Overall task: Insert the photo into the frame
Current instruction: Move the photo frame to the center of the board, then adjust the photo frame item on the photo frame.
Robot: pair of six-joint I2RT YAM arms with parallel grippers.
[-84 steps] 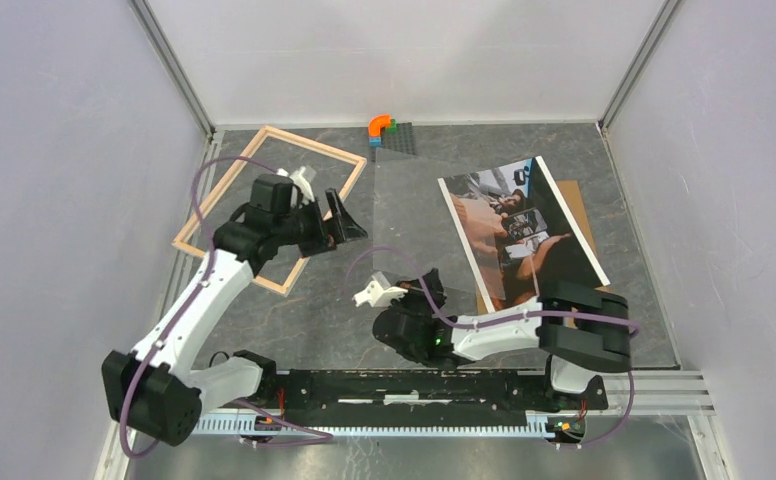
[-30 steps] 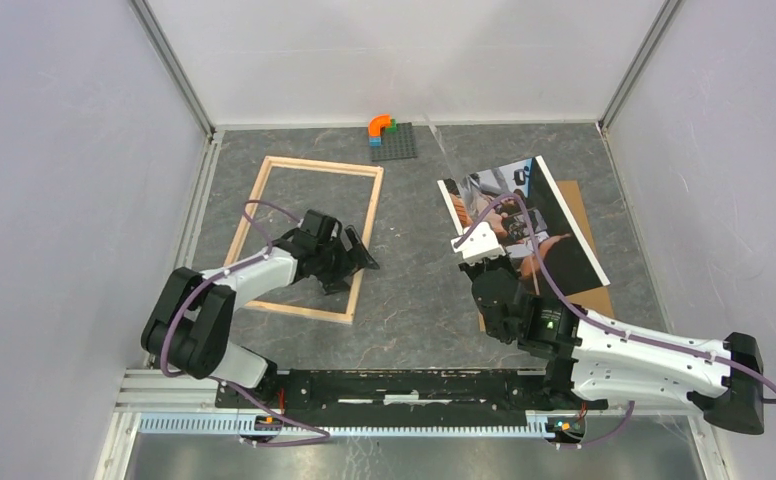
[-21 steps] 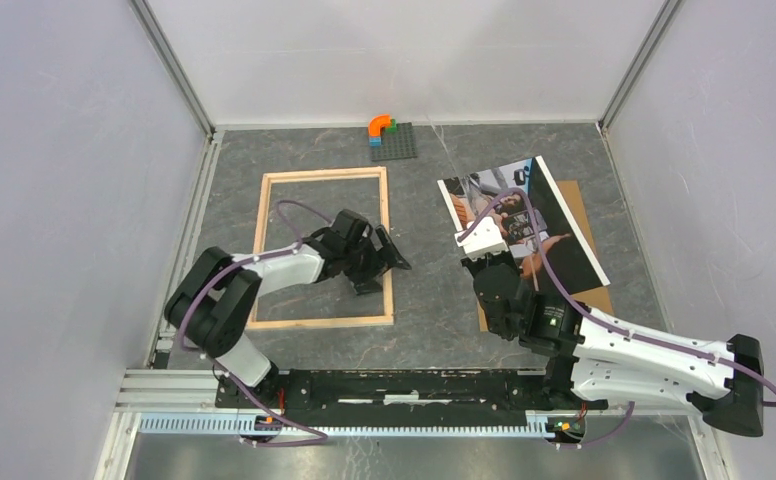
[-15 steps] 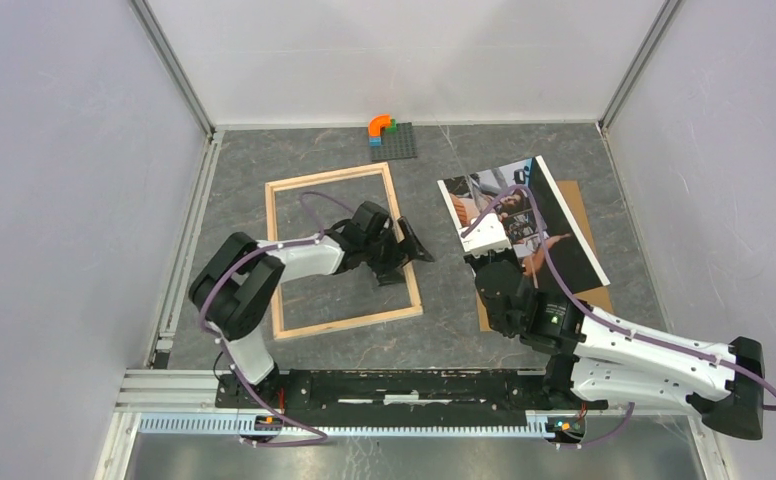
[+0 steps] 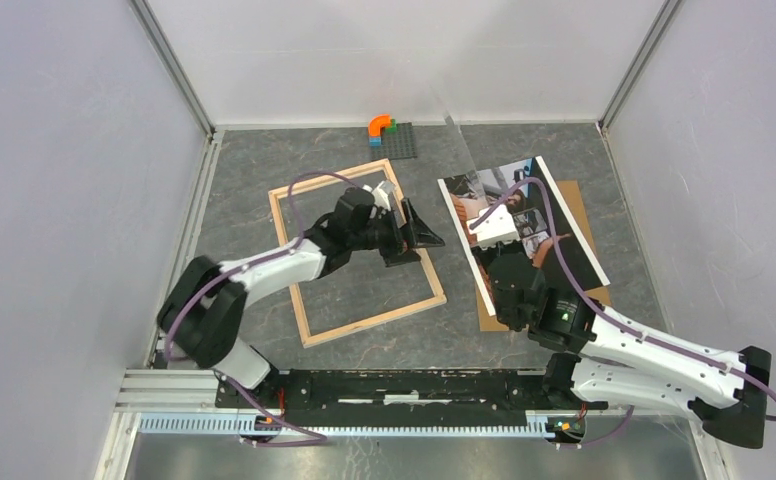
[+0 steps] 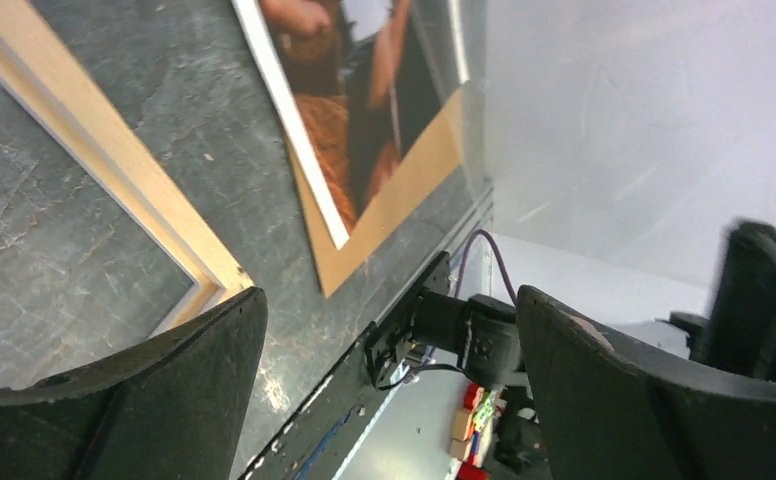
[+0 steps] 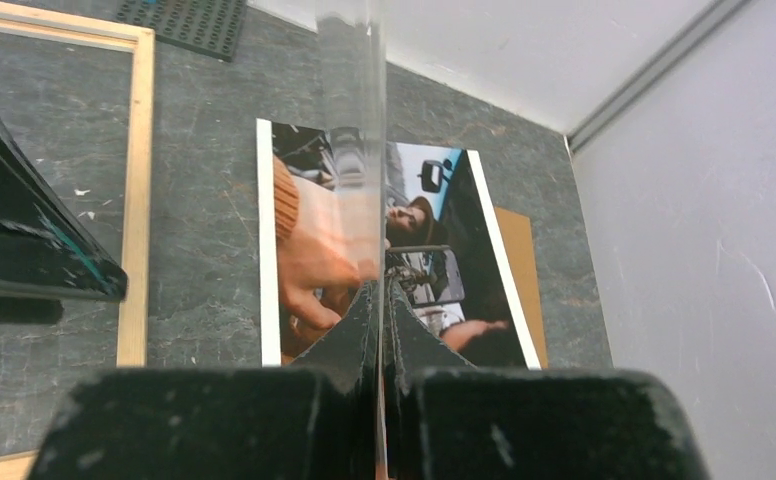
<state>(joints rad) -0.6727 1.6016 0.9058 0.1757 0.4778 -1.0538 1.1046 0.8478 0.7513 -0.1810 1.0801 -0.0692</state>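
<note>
The clear pane (image 7: 356, 150), pinched upright by the right gripper (image 7: 379, 300), is best lowered squarely into the frame (image 5: 374, 320), steadied by the wide-open, empty left gripper (image 5: 414, 243), while the photo (image 7: 439, 270) lies on the backing board (image 5: 584, 215).

Dark grey tabletop (image 5: 464, 330) veined with pale marbling. Pale light-wood frame (image 5: 374, 319). Photo (image 5: 554, 225) in dark tones with orange-brown clothing and a white margin. Plain brown board (image 6: 404, 190). Clear, colourless pane (image 7: 354, 150). Orange, green and blue bricks (image 5: 378, 123) on a dark studded plate (image 5: 401, 140).
</note>
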